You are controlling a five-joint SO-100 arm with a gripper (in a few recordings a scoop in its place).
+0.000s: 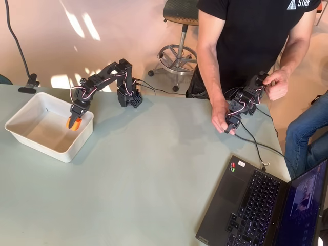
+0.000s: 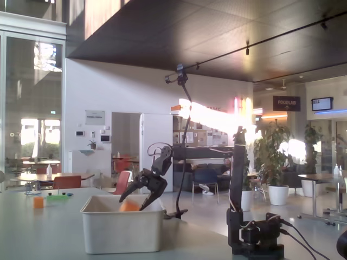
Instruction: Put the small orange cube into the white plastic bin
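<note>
Small orange cube [image 1: 75, 123] pinched in my hand [image 1: 74, 122] inside the mouth of the white plastic bin [image 1: 31, 110], toward its right side. Laptop [image 1: 256, 205] lies well apart on the surface [image 1: 143, 169].

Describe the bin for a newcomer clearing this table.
On the pale table, look to its left end in the overhead view, opposite the laptop. The bin is the white rectangular tub there, below the black arm's hand, the table's one open container.
</note>
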